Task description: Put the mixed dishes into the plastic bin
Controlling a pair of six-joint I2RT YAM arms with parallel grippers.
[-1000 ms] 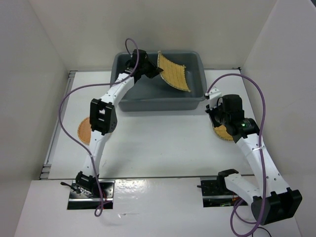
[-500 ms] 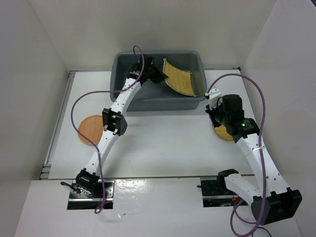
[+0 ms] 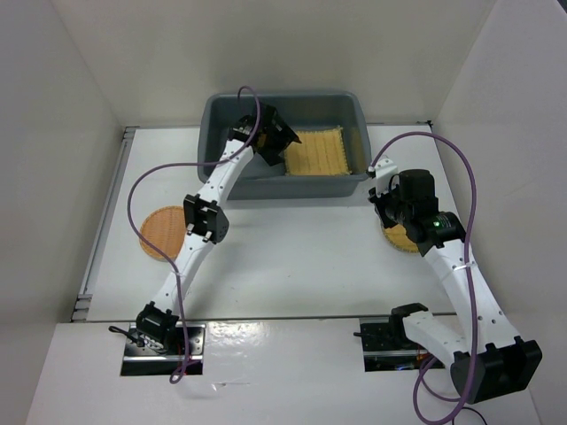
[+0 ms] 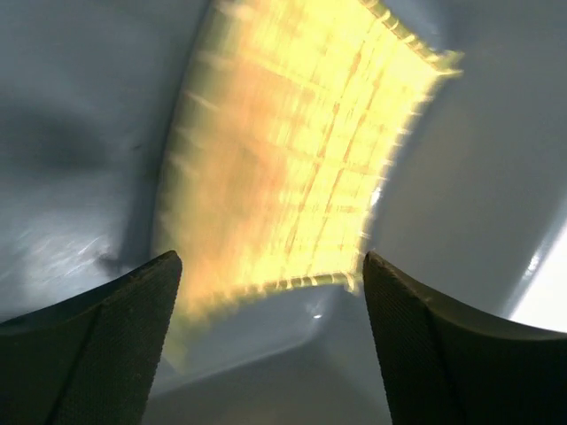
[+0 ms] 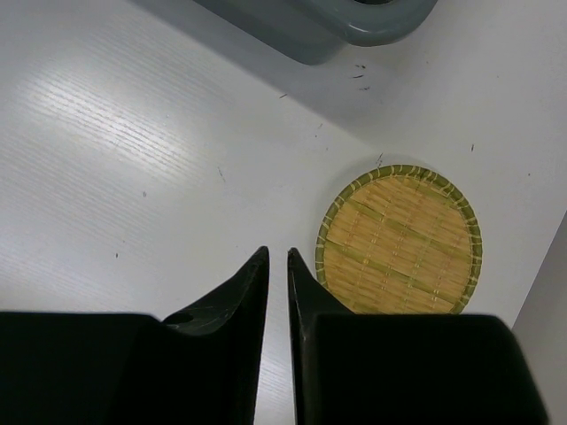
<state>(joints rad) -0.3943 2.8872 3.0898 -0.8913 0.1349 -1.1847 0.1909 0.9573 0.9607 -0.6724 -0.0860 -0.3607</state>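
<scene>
left fingers [image 4: 89,345] spread wide | right fingers [image 5: 226,310] nearly together

Top cam overlooks the whole table [image 3: 292,257] from behind. Left wrist peers close into the plastic bin [image 4: 80,106], right wrist looks down at the pale round disc [image 5: 399,239]. Top shares both.

The white table [image 3: 292,243] is carrying 3 things: a dark grey rectangular plastic bin [image 3: 306,188], an orange-brown round woven disc [image 3: 158,232], a paler yellow round woven disc [image 5: 399,239].
</scene>
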